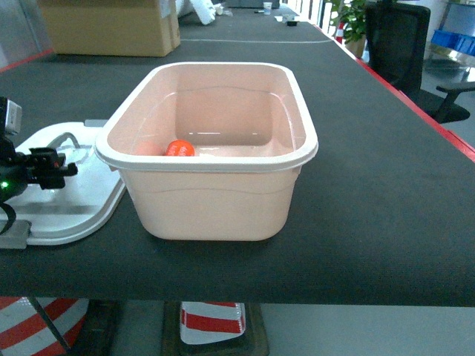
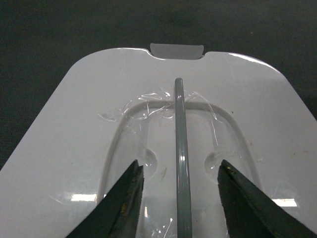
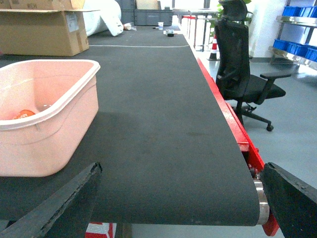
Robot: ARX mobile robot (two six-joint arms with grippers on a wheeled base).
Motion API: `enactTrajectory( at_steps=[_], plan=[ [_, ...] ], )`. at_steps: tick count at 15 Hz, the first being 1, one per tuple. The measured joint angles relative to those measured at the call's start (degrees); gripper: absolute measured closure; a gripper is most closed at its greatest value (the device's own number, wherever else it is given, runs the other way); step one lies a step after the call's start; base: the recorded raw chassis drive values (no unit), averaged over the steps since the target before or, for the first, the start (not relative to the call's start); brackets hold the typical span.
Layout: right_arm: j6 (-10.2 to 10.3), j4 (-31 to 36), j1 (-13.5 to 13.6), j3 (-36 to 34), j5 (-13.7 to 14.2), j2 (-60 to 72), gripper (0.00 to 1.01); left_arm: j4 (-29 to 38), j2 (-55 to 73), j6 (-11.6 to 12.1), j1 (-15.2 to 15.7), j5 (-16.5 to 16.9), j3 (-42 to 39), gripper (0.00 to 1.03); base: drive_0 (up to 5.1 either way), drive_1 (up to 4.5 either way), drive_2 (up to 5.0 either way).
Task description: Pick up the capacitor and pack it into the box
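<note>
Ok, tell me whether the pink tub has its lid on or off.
Off. The tub stands open-topped with an orange item visible inside, and the white lid lies flat on the table beside it, under the left tool.

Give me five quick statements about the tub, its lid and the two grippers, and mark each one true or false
1. The white lid is clipped onto the box. False: it lies flat on the belt to the left of the box, which stands open.
2. An orange object sits inside the box. True.
3. The left gripper is open, with the lid's grey handle running between its fingers. True.
4. The right gripper is holding the orange object. False: it is open and empty, out over the black belt to the right of the box.
5. A black office chair stands beside the belt's red edge. True.
</note>
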Motion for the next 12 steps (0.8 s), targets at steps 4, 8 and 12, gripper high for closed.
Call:
enactTrajectory(
  at_steps=[4,8,12],
  plan=[
    [0.0,0.0,0.0,0.0,0.0,0.0,0.03,3.6,0.8,0.5,0.2,-0.9,-1.2,1.01,0.0,0.00,0.0],
    [0.0,0.0,0.0,0.0,0.0,0.0,0.03,2.4,-1.8,-0.5,0.5,-2.8,-3.2,1.01,0.0,0.00,0.0],
    [0.0,0.0,0.0,0.0,0.0,0.0,0.03,-11.0,-20.1,-5.0,4.0,-7.5,-7.5,1.01,0.0,0.00,0.0]
  ],
)
